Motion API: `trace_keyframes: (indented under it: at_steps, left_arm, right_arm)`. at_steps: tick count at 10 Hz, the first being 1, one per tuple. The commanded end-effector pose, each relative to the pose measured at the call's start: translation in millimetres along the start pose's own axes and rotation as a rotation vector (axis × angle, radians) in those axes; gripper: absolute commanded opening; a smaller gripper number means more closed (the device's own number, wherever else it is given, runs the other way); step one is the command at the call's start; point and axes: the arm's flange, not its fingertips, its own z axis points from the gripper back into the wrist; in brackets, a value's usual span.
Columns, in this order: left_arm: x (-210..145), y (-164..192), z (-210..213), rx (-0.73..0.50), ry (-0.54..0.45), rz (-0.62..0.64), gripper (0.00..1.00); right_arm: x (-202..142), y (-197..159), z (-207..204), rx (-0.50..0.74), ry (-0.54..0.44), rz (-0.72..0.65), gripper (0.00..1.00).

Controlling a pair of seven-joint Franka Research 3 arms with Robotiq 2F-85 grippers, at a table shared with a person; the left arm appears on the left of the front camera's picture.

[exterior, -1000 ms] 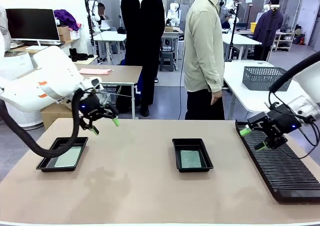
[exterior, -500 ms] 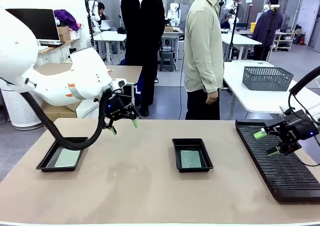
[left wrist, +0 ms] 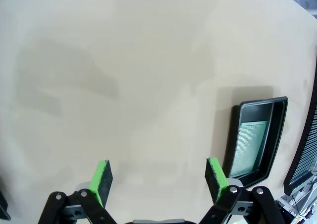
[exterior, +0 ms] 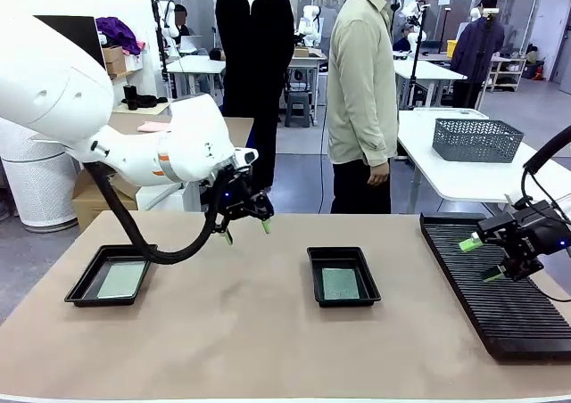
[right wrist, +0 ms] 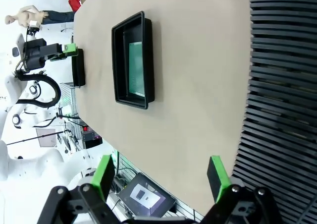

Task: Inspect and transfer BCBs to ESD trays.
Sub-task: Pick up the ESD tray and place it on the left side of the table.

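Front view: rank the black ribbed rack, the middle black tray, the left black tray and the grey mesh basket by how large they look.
1. Black ribbed rack, clearly largest.
2-3. Left tray and middle tray: look about alike, so no ranking between them.
4. Grey mesh basket looks smallest, but it sits farther back, so that is unsure.

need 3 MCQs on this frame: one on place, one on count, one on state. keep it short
1. Where is the long ribbed rack?
A. robot's right side of the table
B. robot's left side
C. centre

2. How many black trays hold a green board?
A. none
B. one
C. two

3. The left gripper is:
A. shut on a board
B. open, holding nothing
C. resting in a tray

Answers:
1 A, it lies along the table's right edge.
2 C, left tray and centre tray each hold one board.
3 B, its jaws stand apart over the bare table.
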Motion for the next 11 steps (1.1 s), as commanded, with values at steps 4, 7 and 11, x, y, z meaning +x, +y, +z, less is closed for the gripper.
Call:
trace_keyframes:
  at_steps: [4, 7, 11]
  left_arm:
    - [-9.6, -51.8, -3.4, 0.068, 0.012, -0.042, 1.0]
    - [-13.5, -77.3, -29.4, 0.119, 0.032, -0.061, 1.0]
    - [-22.2, -104.5, -70.0, 0.125, 0.056, -0.075, 1.0]
  right_arm:
    - [0.7, 3.8, -0.2, -0.003, -0.005, -0.002, 1.0]
    - [0.7, 3.8, -0.2, -0.003, -0.005, -0.002, 1.0]
    - [0.7, 3.8, -0.2, -0.003, -0.005, -0.002, 1.0]
